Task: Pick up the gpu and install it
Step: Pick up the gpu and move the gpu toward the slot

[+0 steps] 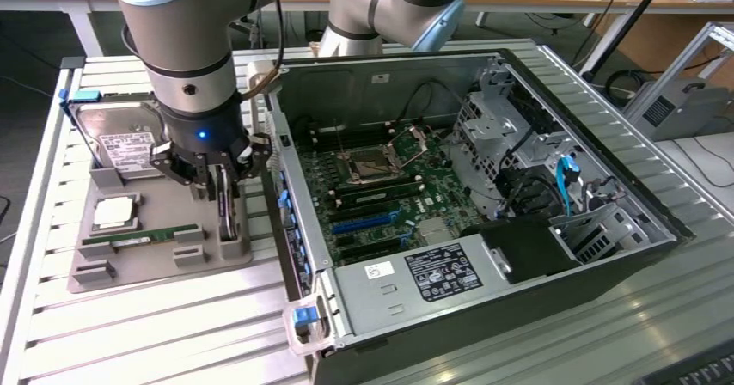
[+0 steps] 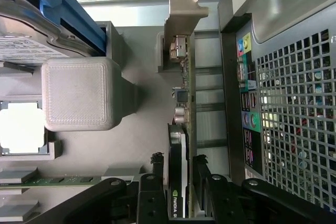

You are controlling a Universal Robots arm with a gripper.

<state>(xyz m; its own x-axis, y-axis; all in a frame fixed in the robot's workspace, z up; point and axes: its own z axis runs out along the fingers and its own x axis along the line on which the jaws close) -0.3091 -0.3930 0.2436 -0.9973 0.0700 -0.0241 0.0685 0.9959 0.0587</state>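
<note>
As gpu (image 2: 179,148) stands on edge: thin, black cooler, silver bracket.

Not much can be read from where I stand. The thin green expansion card with a black cooler (image 2: 177,179) bears a small green emblem and white lettering cut off at the edge of view (NVIDIA, then one round letter, maybe an O). The silver boxy hard drive (image 1: 101,123) carries a white printed label (image 1: 126,151). The grey metal power supply box (image 1: 390,306) has a black-and-white label (image 1: 442,273) and a white sticker (image 1: 379,271). The print on the hard drive and the power supply is too fine to read.
</note>
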